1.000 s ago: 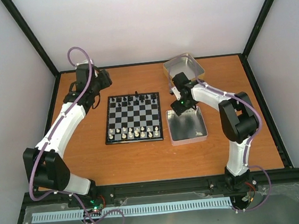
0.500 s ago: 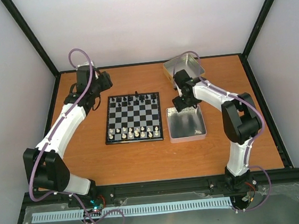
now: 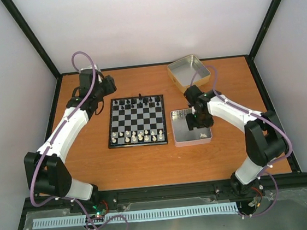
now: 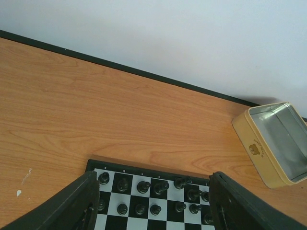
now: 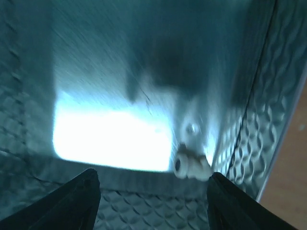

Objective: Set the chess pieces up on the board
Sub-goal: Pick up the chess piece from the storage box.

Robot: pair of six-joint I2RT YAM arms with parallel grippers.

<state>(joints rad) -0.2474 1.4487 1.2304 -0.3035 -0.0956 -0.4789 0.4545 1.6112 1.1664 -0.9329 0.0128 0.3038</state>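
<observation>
Left gripper (image 4: 154, 205), right gripper (image 5: 151, 201): jaws spread apart.

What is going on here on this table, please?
The right claw hangs open over the nearer metal tin, just above a cream chess piece lying in it. The left claw is open and empty near the far left corner of the board. Black pieces stand on its far rows, cream ones on its near rows.
</observation>
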